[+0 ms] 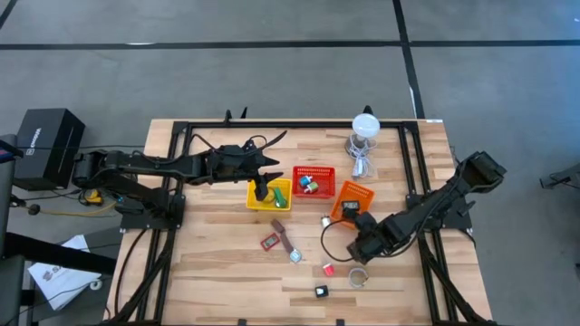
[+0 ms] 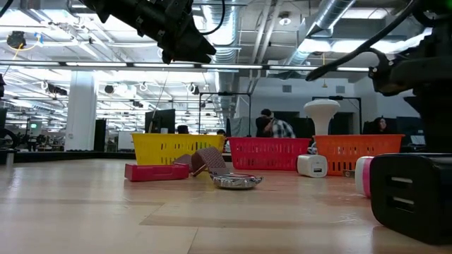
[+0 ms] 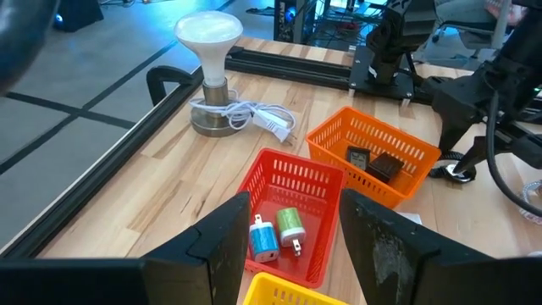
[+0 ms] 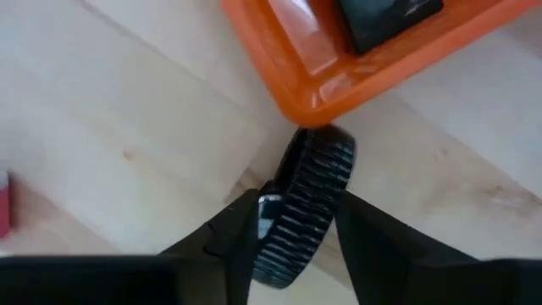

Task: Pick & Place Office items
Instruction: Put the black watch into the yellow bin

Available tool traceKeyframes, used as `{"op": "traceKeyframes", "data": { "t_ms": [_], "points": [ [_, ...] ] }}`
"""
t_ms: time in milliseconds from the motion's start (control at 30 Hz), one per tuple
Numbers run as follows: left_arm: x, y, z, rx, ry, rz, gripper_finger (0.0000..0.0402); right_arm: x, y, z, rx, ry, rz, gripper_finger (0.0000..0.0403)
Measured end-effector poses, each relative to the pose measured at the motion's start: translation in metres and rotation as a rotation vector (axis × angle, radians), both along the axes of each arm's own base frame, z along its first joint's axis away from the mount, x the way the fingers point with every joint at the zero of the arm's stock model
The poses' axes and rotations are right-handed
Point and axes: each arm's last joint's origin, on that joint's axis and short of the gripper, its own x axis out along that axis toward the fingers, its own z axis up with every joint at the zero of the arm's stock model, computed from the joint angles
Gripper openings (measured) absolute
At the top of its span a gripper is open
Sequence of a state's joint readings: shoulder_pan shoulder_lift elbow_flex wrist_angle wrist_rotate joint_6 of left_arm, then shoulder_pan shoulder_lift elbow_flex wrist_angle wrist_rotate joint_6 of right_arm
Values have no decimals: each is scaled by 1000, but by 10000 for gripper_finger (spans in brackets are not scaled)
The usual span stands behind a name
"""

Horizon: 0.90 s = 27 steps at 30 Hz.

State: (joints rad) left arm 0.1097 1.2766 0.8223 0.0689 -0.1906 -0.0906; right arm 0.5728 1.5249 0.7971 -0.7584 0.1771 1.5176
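Note:
My left gripper [image 1: 263,188] hangs open and empty above the yellow basket [image 1: 279,196]; its wrist view looks past the spread fingers into the red basket [image 3: 292,182], which holds a blue item [image 3: 264,241] and a green item [image 3: 291,225]. My right gripper [image 1: 361,243] is low beside the orange basket's near corner [image 4: 318,102], shut on a black ribbed strap [image 4: 309,199]. On the table lie a red item [image 1: 270,242], a brown-strapped watch [image 1: 287,242], a white charger [image 1: 324,220], a small red piece [image 1: 328,269], a black-and-white piece [image 1: 321,291] and a ring [image 1: 358,278]. My right gripper has the black ribbed strap pinched between its two fingers, which lie across its ribbed outer face [image 4: 315,191], one finger [image 4: 241,233] on each side. The strap's far end [image 4: 326,144] sits against the orange basket's corner. Whether the strap is clear of the table, I cannot tell.
The orange basket [image 1: 352,199] holds dark items [image 3: 385,165]. A white-topped lamp with a coiled cable [image 1: 364,136] stands near the far edge. A black frame rail [image 1: 412,172] runs along the table's sides. Bare wood lies along the near-left part [image 1: 217,281].

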Motion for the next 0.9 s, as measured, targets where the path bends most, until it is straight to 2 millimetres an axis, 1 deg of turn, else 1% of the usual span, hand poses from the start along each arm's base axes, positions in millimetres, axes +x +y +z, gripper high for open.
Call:
{"op": "traceKeyframes", "data": {
  "t_ms": [167,367,533,667,800,900],
  "points": [
    [0,0,0,0,0,0,176,0,1,0,18,13,15,100],
    [0,0,0,-1,0,-3,176,6,8,5,50,-61,138,73],
    [0,0,0,-1,0,-3,176,19,20,23,71,-153,259,74],
    [0,0,0,-1,-1,-3,176,30,24,39,15,-232,358,76],
    [0,0,0,-1,-3,-3,176,41,17,50,-89,-280,421,76],
    [1,-2,1,0,-7,-10,176,51,3,54,-194,-300,424,76]
  ]
}}
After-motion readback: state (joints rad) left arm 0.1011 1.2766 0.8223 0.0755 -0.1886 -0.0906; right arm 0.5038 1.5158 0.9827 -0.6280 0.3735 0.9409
